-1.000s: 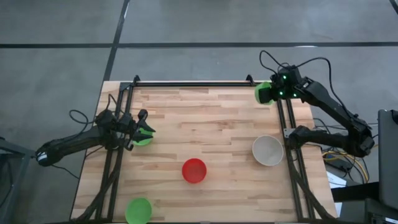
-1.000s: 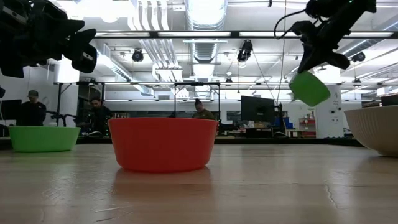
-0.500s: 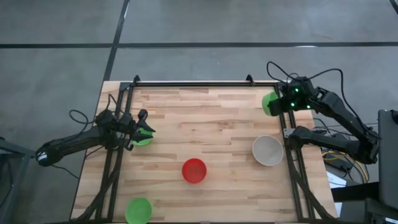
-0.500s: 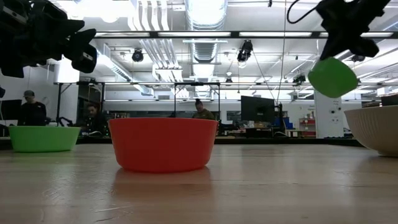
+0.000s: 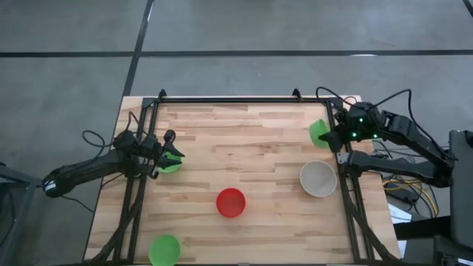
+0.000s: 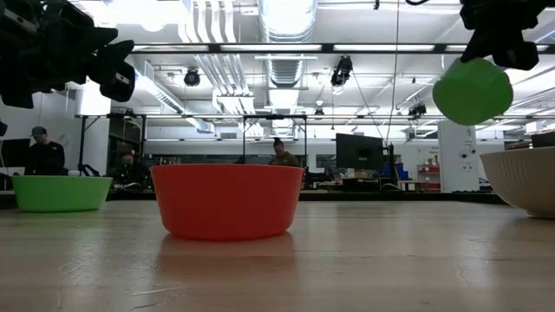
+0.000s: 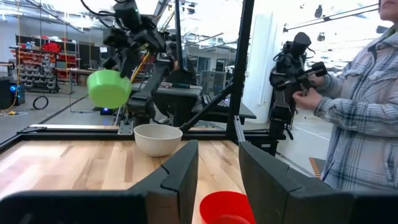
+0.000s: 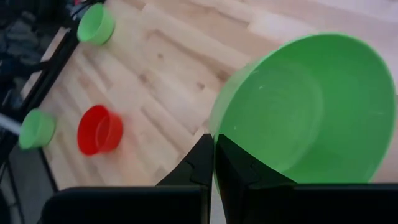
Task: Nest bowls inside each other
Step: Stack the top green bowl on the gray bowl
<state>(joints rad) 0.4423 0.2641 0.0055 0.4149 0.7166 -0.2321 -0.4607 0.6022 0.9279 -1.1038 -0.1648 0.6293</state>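
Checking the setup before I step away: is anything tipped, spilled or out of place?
Nothing spilled. One green bowl hangs tilted in the air, pinched at its rim by the right gripper near the grey-white bowl. The other bowls sit upright on the table.

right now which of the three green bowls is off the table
The green bowl pinched at its rim by the right gripper, held in the air near the white bowl. The other two green bowls sit on the table's left side.
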